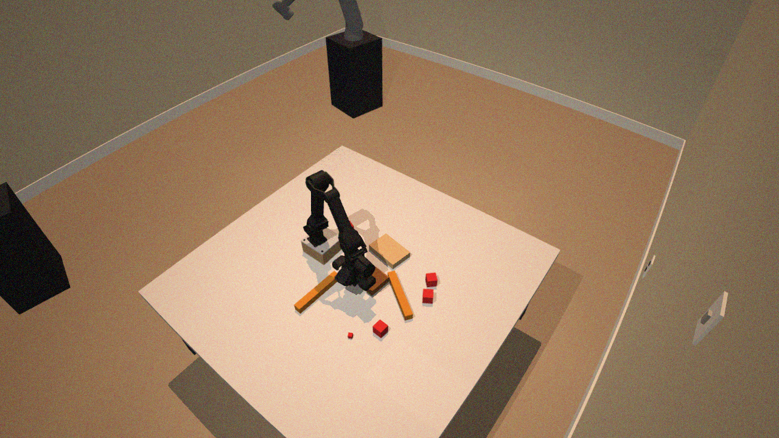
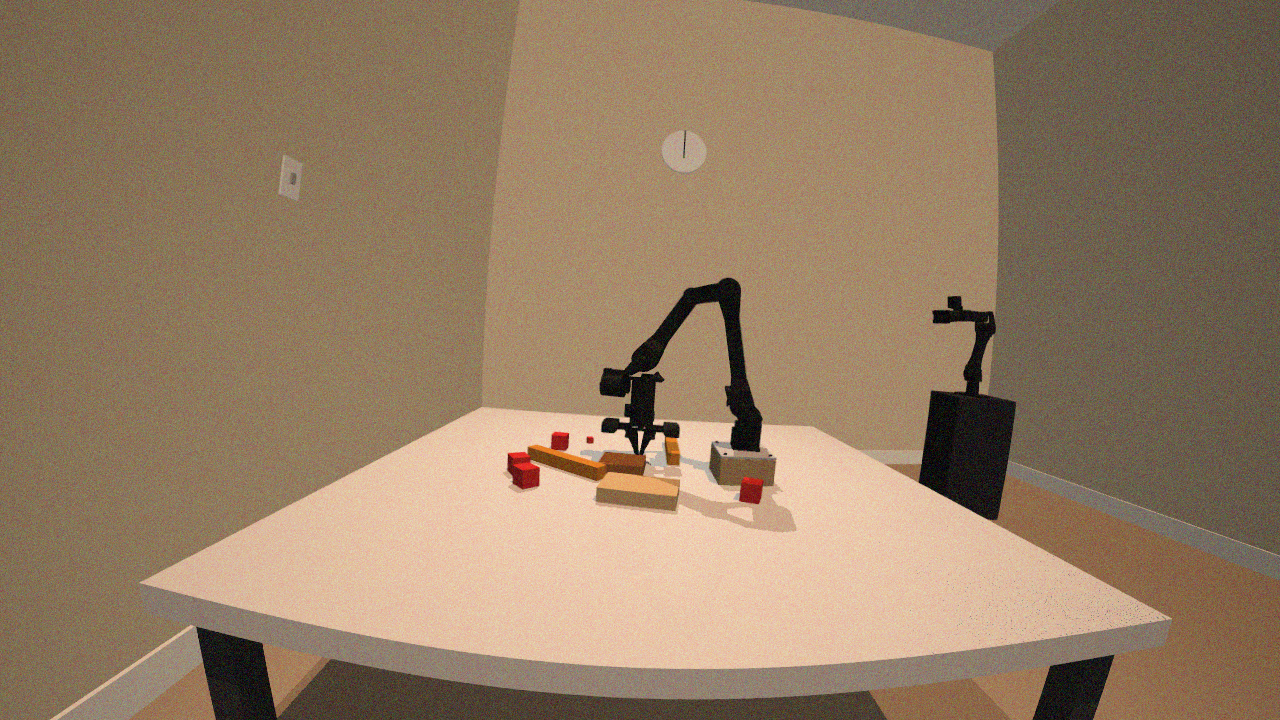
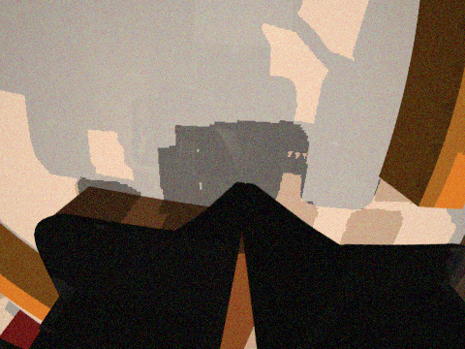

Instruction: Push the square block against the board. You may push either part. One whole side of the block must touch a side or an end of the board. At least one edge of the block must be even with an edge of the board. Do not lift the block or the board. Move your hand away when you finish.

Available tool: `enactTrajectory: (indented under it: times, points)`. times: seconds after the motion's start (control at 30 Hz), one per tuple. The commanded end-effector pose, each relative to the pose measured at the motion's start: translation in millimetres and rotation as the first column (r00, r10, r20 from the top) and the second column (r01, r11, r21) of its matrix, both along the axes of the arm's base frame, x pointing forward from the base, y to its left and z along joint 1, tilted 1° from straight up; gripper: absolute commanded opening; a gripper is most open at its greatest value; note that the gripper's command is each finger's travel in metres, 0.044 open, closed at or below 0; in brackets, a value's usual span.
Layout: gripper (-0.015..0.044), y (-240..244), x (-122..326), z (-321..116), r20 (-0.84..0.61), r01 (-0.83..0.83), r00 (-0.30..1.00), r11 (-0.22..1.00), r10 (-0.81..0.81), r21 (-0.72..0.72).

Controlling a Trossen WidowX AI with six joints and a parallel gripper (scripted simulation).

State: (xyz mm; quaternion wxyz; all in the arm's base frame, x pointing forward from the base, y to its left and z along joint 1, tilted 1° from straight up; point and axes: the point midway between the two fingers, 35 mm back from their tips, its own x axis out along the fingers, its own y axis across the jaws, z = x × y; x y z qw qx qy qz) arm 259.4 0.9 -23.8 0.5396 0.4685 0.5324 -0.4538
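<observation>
The square brown block (image 1: 379, 281) (image 2: 622, 464) (image 3: 145, 213) lies flat, partly hidden by the arm in the top view and by the fingers in the wrist view. The larger light tan board (image 1: 389, 249) (image 2: 637, 492) lies flat nearby, towards the exterior camera; they look apart in the top view. My gripper (image 2: 640, 453) (image 3: 243, 192) is shut with nothing between its fingers. Its tips point down, low at the block's far side as seen from the exterior view. Whether they touch the block I cannot tell.
One orange bar (image 1: 400, 294) (image 2: 565, 461) lies close to the block; another (image 1: 316, 292) (image 2: 672, 450) (image 3: 455, 160) lies across from it. Red cubes (image 1: 431, 280) (image 1: 428, 296) (image 1: 380, 328) and a tiny red cube (image 1: 350, 335) lie around. Another red cube (image 2: 750, 490) is near the arm's base.
</observation>
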Motion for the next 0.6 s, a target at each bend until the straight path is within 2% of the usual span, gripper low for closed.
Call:
enactTrajectory:
  times: [0.0, 0.3, 0.57]
  points:
    - [0.0, 10.9, -2.4, -1.0, -0.004, -0.002, 1.0, 1.0, 0.002, 0.007]
    - [0.0, 25.8, -2.9, -0.7, -0.004, -0.002, 1.0, 1.0, 0.002, 0.009]
    - [0.0, 17.4, -0.8, -0.8, -0.004, -0.002, 1.0, 1.0, 0.002, 0.008]
